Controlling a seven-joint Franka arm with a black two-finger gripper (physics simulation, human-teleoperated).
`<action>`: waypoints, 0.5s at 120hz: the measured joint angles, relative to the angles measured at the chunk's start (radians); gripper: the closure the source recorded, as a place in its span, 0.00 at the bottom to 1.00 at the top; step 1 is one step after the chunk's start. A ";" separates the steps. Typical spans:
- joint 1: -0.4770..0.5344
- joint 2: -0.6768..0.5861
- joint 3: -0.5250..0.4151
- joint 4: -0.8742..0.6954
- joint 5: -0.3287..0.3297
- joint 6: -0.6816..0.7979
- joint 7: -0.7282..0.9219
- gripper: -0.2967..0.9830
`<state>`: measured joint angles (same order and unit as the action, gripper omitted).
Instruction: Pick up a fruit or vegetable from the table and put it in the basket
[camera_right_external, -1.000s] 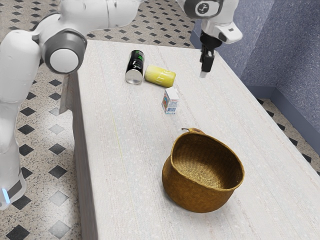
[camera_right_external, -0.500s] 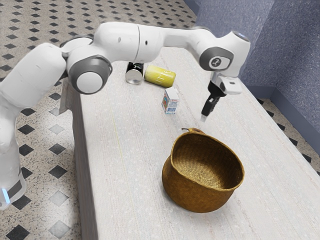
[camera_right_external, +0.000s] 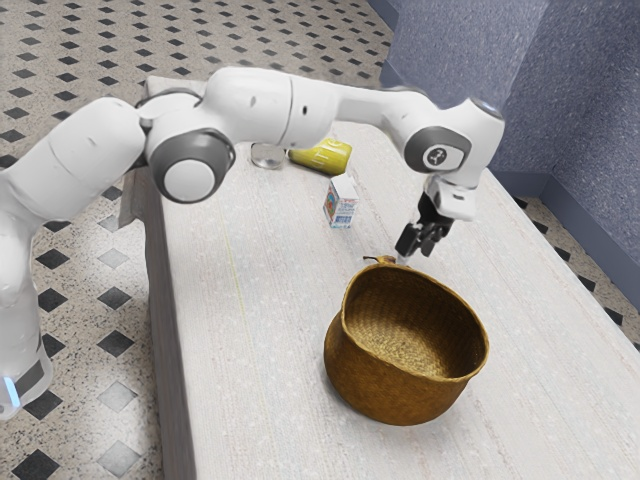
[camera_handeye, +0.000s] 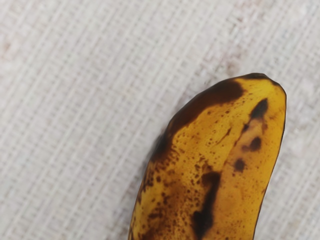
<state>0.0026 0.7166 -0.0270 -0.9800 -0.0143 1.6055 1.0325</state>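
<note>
across our desk (camera_right_external: 250, 350), the brown basket (camera_right_external: 400, 395) stands upright. near its rim hangs our hand (camera_right_external: 415, 255), fingers spread apart, pointing down. below it we see the spotted banana (camera_handeye: 215, 165), on the desk just beside the basket. farther off lie a yellow can (camera_right_external: 325, 157) and, upright, a small carton (camera_right_external: 340, 205).

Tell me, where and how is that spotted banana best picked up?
I'd come from above and close the gripper across the banana's two long sides, around mid-body rather than at its blunt, dark tip. It lies along the table, long and gently curved but narrow across, so that hold should be the steadiest.
</note>
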 joint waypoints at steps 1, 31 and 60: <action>0.000 0.001 0.000 0.000 0.000 0.000 0.003 0.23; -0.001 0.022 -0.003 0.005 0.001 0.003 0.069 0.23; -0.001 0.050 -0.005 0.028 0.002 0.011 0.111 0.23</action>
<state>0.0017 0.7666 -0.0319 -0.9522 -0.0124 1.6169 1.1438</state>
